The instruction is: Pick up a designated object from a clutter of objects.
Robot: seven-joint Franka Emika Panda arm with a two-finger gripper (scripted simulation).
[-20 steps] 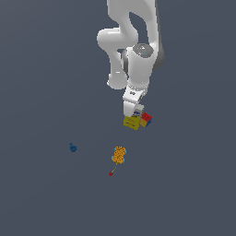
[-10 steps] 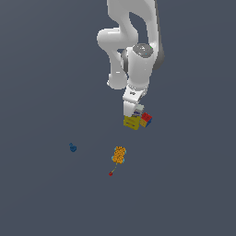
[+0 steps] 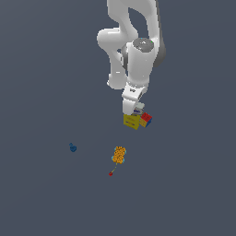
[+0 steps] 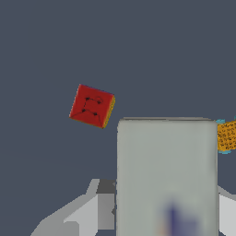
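The designated object, a yellow box (image 3: 131,121) with a white top (image 4: 166,156) and a blurred blue label, is among the clutter of objects. My gripper (image 3: 134,112) starts to rise with it. In the wrist view the gripper (image 4: 166,205) has one grey finger (image 4: 99,209) against one side of the box and the other finger (image 4: 227,207) against the opposite side, shut on it. The small red, blue and yellow cube (image 3: 146,119) (image 4: 92,105) sits right beside the box.
An orange knobbly item (image 3: 119,155) (image 4: 227,136) lies nearer the camera than the box in the exterior view. A tiny red ball (image 3: 111,174) lies just in front of it, and a small blue item (image 3: 73,148) lies far toward the exterior view's left.
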